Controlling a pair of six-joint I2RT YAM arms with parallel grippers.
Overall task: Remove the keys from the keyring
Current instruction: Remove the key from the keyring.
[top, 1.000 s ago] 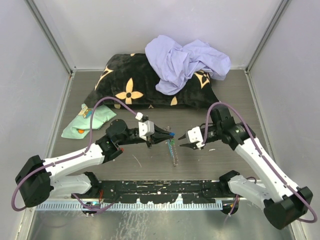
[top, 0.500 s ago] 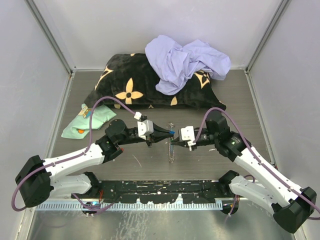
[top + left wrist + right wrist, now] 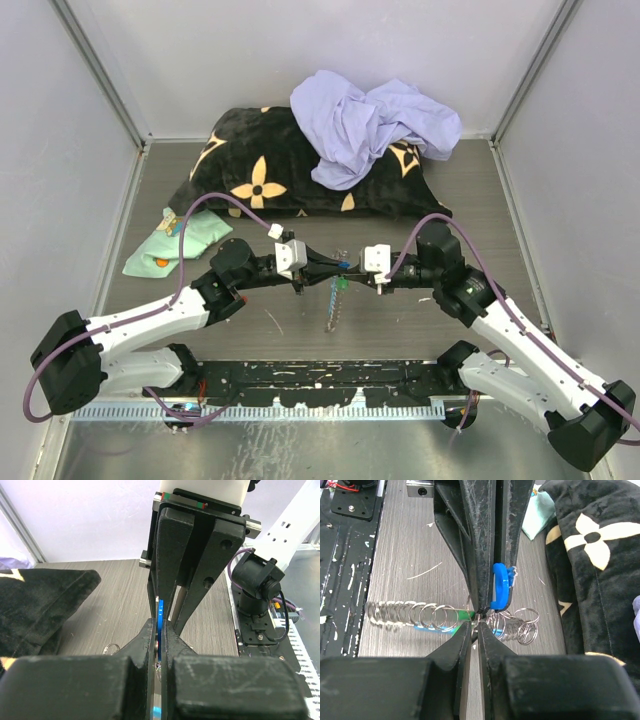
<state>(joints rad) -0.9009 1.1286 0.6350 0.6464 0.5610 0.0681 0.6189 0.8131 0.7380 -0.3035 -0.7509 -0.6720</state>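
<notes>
two grippers tip to tip: left gripper (image 3: 339, 267) clamped on blue crescent (image 3: 500, 587) of keyring (image 3: 331, 305), right gripper (image 3: 349, 279) pinched nearly shut at green-tagged key (image 3: 465, 615) (hold unclear). risk: slipping off tiny tag, yanking dangling chain (image 3: 405, 614) free.

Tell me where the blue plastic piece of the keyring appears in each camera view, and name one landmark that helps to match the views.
Top external: blue plastic piece at the centre, just above the hanging chain.
Left wrist: lower centre, pinched in the left gripper.
Right wrist: centre, just above the chain.
Shared landmark: the black flowered cushion, at the far side, left edge and right edge.
</notes>
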